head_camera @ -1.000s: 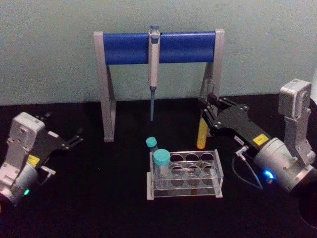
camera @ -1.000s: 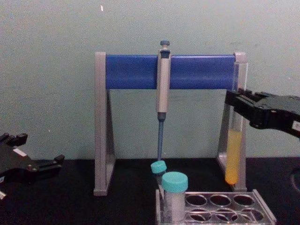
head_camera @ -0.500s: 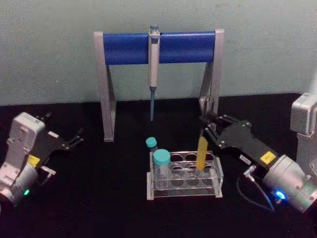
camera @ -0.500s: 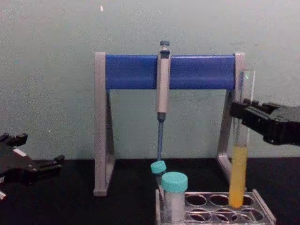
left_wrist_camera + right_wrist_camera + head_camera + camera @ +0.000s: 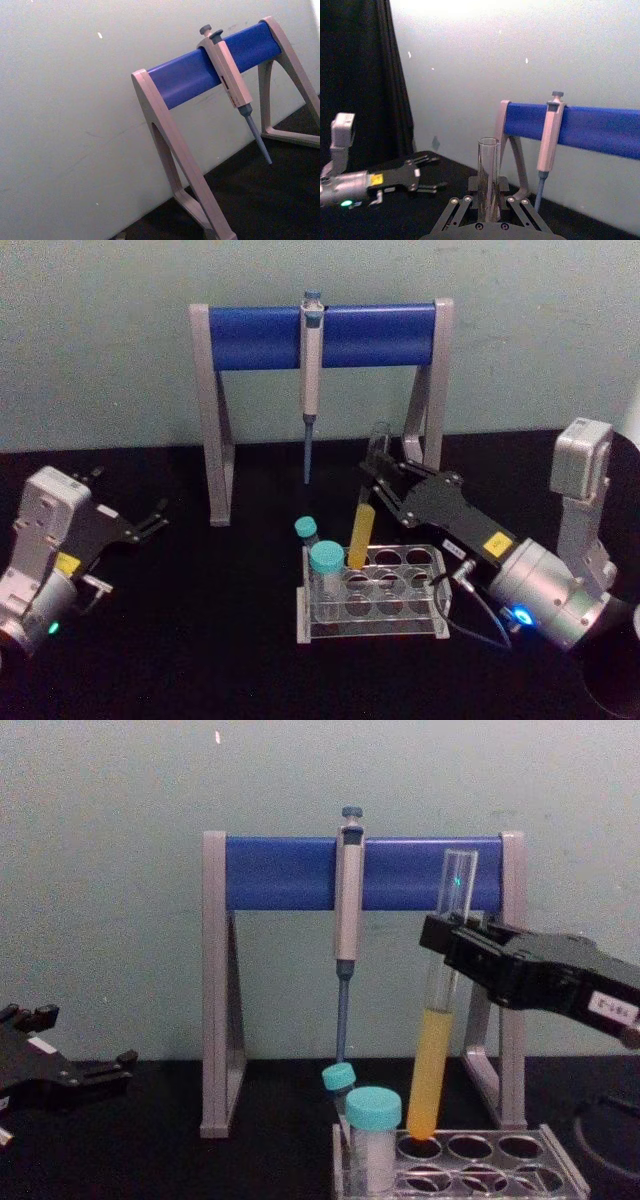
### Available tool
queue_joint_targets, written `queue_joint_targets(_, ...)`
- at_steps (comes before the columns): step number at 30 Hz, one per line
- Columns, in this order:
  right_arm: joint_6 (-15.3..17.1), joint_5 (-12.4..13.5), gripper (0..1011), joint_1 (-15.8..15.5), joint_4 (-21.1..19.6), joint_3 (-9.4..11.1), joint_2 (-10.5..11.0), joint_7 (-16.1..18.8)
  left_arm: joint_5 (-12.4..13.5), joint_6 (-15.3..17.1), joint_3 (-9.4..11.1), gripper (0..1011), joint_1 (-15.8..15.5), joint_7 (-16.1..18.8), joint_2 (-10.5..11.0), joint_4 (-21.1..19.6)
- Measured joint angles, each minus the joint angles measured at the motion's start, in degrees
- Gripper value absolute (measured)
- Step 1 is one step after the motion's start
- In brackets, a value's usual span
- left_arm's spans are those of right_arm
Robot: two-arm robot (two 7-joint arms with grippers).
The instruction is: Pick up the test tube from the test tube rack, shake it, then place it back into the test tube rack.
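Right gripper (image 5: 378, 480), centre-right in the head view, jaws clamped on tube (image 5: 433, 1055). Tube tilted, tip just over a back-row hole of rack (image 5: 372, 628). Judgement: bring it upright before lowering; release only once seated. Left gripper (image 5: 150, 520) parked lower left, jaws apart.

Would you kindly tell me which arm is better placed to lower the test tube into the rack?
Right. The right gripper holds the tube, tilted, with the bottom just above a back-row hole of the rack. The left gripper sits open, far off to the side.
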Motion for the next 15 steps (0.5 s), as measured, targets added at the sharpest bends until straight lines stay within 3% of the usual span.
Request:
queue_joint_targets(8, -2.5, -2.3, 229, 2.8, 3.5, -0.2, -1.6, -2.3, 0.0, 0.0, 0.0, 1001, 0.0, 0.0, 0.0, 0.0)
queue_joint_targets(15, -3.0, -3.5, 229, 2.5, 3.7, 1.0, -1.8, -3.9, 0.0, 0.0, 0.0, 1001, 0.0, 0.0, 0.0, 0.0)
